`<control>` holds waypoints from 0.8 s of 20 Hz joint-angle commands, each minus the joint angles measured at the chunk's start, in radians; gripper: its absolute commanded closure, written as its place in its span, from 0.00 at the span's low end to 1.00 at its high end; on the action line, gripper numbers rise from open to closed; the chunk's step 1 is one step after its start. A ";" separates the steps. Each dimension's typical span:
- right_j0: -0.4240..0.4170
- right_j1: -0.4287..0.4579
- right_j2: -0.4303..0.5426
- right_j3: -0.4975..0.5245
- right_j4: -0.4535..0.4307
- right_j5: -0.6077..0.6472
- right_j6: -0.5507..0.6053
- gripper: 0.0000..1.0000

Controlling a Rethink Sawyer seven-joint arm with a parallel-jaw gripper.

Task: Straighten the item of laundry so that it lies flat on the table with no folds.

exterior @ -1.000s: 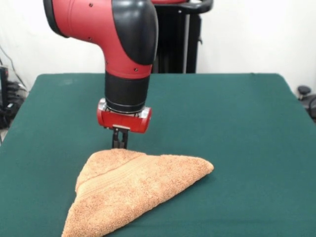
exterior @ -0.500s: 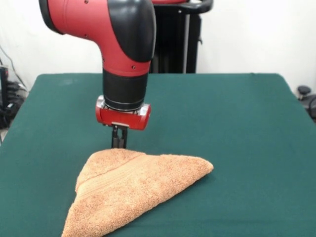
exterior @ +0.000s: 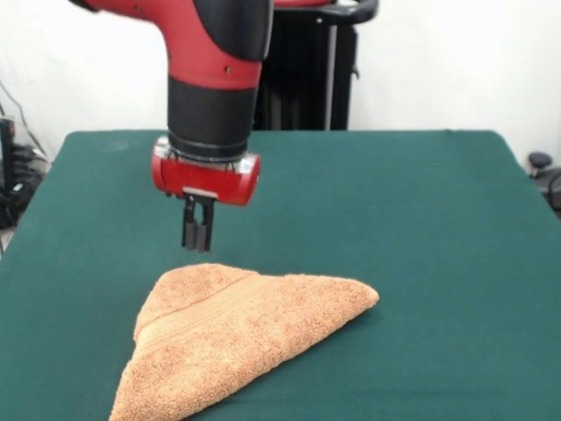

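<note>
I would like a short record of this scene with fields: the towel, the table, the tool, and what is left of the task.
towel: orange-tan terry towel, folded into a rough triangle, lying at the near left part of the table
table: dark green top, much wider than the towel
tool: hangs above the towel's far corner, not touching it, holding nothing; its two fingers are close together
arm: red and black arm comes down from the top
task state: not done; the towel is still folded over
</note>
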 commanded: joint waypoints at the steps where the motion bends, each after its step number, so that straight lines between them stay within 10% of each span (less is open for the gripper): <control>1: 0.020 -0.045 0.059 0.067 0.045 0.135 0.171 1.00; 16: -0.018 0.120 0.088 -0.120 0.029 0.101 0.133 1.00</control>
